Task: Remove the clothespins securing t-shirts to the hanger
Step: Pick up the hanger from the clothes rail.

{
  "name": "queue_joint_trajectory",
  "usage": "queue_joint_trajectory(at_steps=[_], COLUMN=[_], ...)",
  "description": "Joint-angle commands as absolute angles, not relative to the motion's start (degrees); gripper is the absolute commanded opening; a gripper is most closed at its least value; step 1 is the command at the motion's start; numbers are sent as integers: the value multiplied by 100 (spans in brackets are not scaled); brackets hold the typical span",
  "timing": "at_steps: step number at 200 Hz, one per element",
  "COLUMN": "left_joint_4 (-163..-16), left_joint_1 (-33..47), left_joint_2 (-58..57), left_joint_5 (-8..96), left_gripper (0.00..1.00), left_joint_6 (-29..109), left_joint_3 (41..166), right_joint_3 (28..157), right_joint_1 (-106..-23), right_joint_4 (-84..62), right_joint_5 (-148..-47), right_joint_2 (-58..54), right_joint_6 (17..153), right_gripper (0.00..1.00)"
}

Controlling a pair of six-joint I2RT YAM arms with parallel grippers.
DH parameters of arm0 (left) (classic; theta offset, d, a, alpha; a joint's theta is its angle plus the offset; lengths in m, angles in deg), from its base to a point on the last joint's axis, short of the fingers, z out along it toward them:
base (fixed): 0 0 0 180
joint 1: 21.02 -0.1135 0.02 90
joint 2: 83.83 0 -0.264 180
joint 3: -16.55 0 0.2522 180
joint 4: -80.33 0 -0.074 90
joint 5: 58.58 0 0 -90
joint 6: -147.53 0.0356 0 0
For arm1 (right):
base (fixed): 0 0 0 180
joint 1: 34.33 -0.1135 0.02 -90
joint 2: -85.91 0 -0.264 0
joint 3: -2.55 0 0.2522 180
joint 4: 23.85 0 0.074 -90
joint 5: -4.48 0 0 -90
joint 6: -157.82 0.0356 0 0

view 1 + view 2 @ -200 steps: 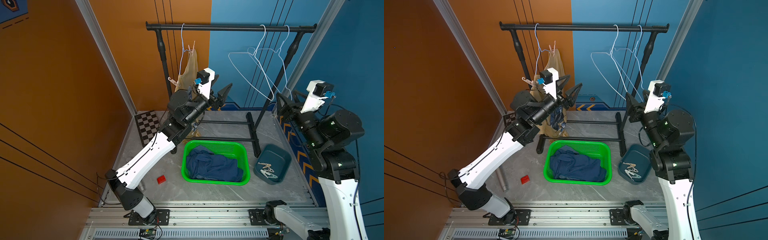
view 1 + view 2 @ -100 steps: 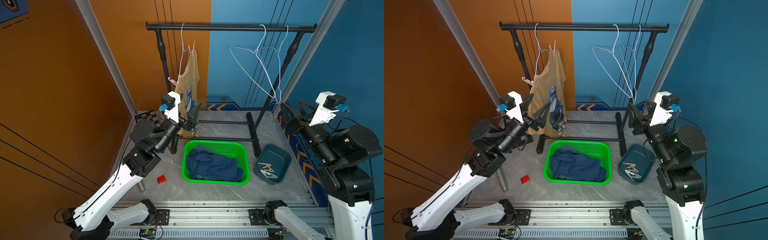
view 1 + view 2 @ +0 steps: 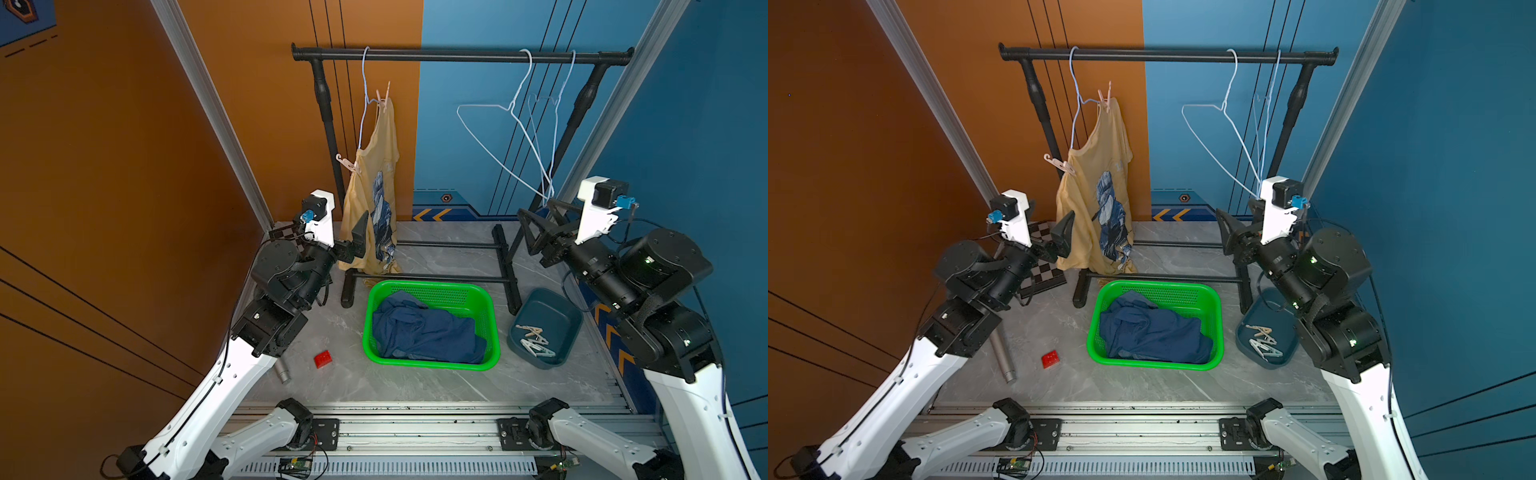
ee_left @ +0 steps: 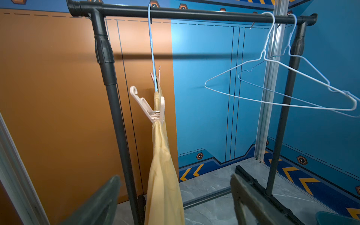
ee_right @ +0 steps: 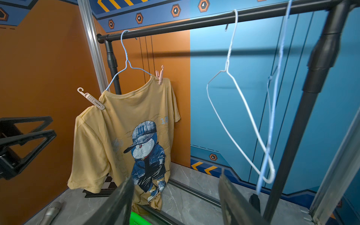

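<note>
Two clips hold the pale yellow short-sleeved t-shirt with blue cartoon print (image 5: 120,120) on the light blue wire hanger (image 5: 124,64). The pink plastic clothespin (image 5: 160,76) stands upright on the higher shoulder, just beside the collar. The pale whitish-pink clothespin with a hooked end (image 5: 90,98) slants off the lower shoulder. The hanger hangs tilted, so the shirt droops to one side, with its hem down by the rack's base bar. The hanger hooks over the black metal rail (image 3: 457,55), toward the orange-wall end.

Loose pale clothespins (image 3: 536,340) lie in the dark teal plastic bin (image 3: 548,311) on the floor. Dark blue shirts (image 3: 424,332) are heaped in the bright green perforated plastic basket (image 3: 432,365) beside the bin; how many, cannot tell.

The left gripper (image 4: 174,176) has its fingers spread wide with nothing gripped. It sits low, just beside the yellow shirt's lower half. Whether it touches the cloth, cannot tell.

The right gripper (image 5: 177,174) has its fingers apart at a fair gap and is empty. It is near the rack post on the robot's right, below two bare wire hangers (image 5: 229,48), and well apart from the yellow shirt.

On the grey floor by the left arm are a small red block (image 3: 323,358), a short metal cylinder (image 3: 283,372) and a checkerboard mat (image 3: 1042,270).
</note>
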State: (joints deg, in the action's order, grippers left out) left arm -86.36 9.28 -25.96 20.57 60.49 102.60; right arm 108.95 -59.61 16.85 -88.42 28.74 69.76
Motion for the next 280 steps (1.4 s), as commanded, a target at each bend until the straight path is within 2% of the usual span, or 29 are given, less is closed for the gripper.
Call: queue_joint_trajectory(at_steps=[1, 60, 164, 238, 280], left_joint_4=[-8874, -9338, -9527, -9179, -8834], left_joint_1=[730, 965, 1227, 936, 701], left_joint_2=[-2408, -1911, -1326, -1991, -2450], left_joint_5=[2750, 3715, 4747, 4515, 4393], left_gripper=[90, 88, 88, 89, 90], left_joint_6=[5679, 5629, 5646, 5695, 5775], left_joint_3=[10303, 10433, 10665, 10320, 10064], right_joint_3=[11199, 11884, 13249, 13632, 14485], right_joint_1=[-6402, -7696, -7714, -7714, -7766], right_joint_4=[1745, 1643, 1514, 1269, 1235], right_joint_5=[-8310, -7823, -8799, -8832, -8949], right_joint_2=[2700, 1735, -28, -771, -1686], right_joint_6=[6602, 6245, 6879, 6990, 7257], right_gripper=[69, 71, 71, 69, 70])
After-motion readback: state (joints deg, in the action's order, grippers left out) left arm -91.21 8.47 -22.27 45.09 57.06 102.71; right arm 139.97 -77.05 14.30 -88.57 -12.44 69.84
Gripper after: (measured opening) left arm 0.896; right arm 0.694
